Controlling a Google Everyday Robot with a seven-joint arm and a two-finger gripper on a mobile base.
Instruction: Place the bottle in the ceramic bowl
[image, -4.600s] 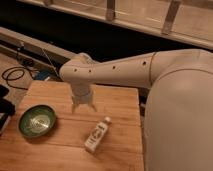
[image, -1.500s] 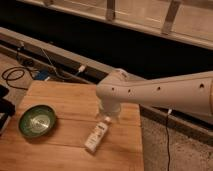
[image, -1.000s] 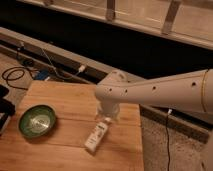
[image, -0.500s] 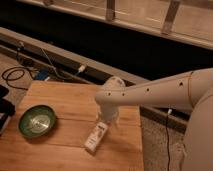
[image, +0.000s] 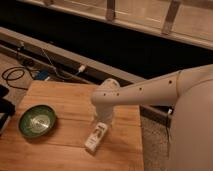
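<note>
**Figure. Approach to the grasp.** The small white plastic bottle with a dark-printed label lies flat on the pale wooden surface, right of centre and toward the near edge. Its long axis runs from near-left to far-right. The round, shallow ceramic bowl with a dark green rim and a pale glossy inside sits well apart to the left and holds nothing. The white jointed arm reaches in from the right. Its end effector points down close above the far end of the bottle, jaws spread wide and gripping nothing. It does not yet touch the bottle.

The step in hand is judged to be the descent onto the bottle. The jaws should straddle the bottle across its short axis. A grip nearer the middle of the body than the far end would keep the bottle from swinging or tipping when lifted. The descent should stop just short of the surface, and the jaws should close gently, since smooth plastic may roll or slip out sideways. The carry then runs leftward, high enough to clear the dark rim. The bottle looks about as long as the ceramic bowl is wide, so it should be lowered level and centred before release.
</note>
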